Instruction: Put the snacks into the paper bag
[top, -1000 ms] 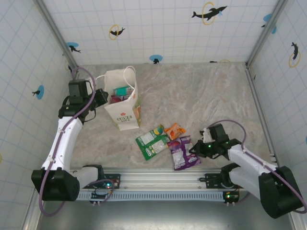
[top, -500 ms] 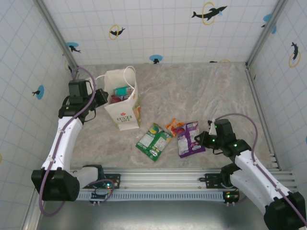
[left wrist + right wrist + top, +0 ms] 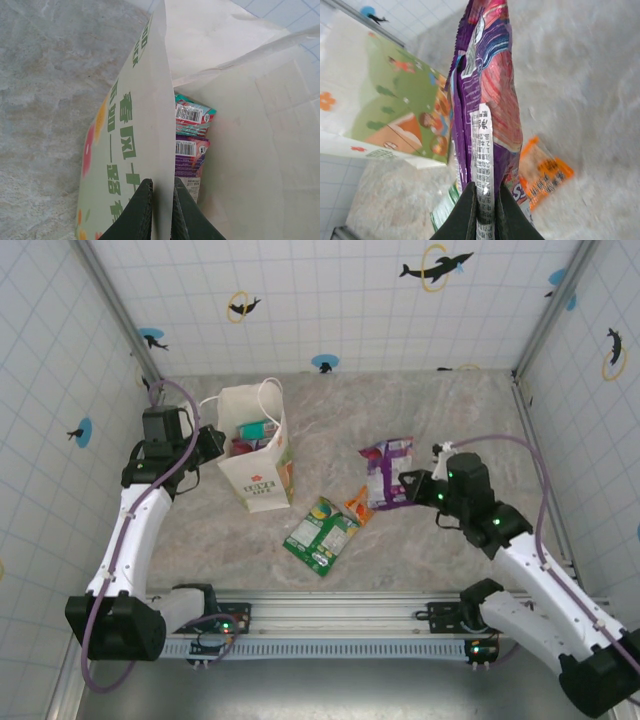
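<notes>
My left end effector [image 3: 161, 187] is closed on the left wall of the paper bag [image 3: 262, 475], one finger inside and one outside, pinching the thin cream sheet at its rim. The bag stands upright at the far left of the counter [image 3: 460, 420], mouth open, white string handles drooping over the edge, green lettering and a flower print on its matte side. Inside it a teal packet [image 3: 192, 116] lies above a bagged purple packet [image 3: 190, 154], both glossy with white barcode patches.

My right end effector [image 3: 484, 192] is clamped on the seam of a purple packet [image 3: 482, 100]; it is held up on edge, crinkled and shiny, pink and red print on one face, right of the bag and well apart from it. Bare marbled grey-beige counter lies between that packet and the bag's mouth; nothing stands in that gap.

Nearer to me, a flat green packet [image 3: 320, 533] lies slanted on the counter, near and right of the bag's base. A small orange packet [image 3: 357, 505] sits at the green packet's far right corner; whether they touch or overlap I cannot tell. White tiled walls [image 3: 330, 300] with dolphin stickers close in the counter on the left, far and right sides.
</notes>
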Robot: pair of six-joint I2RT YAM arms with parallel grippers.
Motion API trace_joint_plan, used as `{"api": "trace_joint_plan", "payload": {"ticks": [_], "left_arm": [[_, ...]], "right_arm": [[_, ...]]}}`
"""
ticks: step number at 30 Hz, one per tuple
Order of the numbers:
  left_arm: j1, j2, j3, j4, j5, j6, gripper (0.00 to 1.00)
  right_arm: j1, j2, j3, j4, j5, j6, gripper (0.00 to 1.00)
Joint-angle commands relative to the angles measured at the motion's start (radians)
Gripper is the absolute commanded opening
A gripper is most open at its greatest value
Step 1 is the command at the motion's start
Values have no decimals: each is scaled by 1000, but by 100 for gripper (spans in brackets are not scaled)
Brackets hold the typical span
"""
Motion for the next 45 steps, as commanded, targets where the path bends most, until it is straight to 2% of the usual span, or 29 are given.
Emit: {"api": "trace_joint_plan", "payload": {"ticks": [1, 8, 17, 19, 21, 24, 32, 38, 45], "left_arm": [[-10, -21, 13, 5, 11, -4, 14], [-12, -13, 15, 12, 18, -6, 15], [-12, -13, 27, 7, 16, -5, 15], [-12, -13, 28, 8, 16, -7, 18], [-12, -16, 34, 6, 13, -7, 24], [-12, -18, 55, -4, 8, -4, 27], [-12, -31, 99, -27, -20, 4, 30], [-12, -42, 120, -54, -92, 13, 25], [-13, -49, 136, -47, -119, 21, 17]], "right_arm": [[101, 49, 135, 174, 203, -64, 0], [307, 222, 284, 528, 425, -168, 0], [496, 509, 582, 774, 521, -380, 0], [521, 571, 634, 814, 527, -409, 0], [533, 629, 687, 825, 534, -420, 0], [542, 707, 765, 820, 546, -421, 0], [556, 855, 880, 801, 640, -412, 0], [556, 950, 970, 723, 649, -388, 0], [556, 1020, 1026, 674, 629, -364, 0]]}}
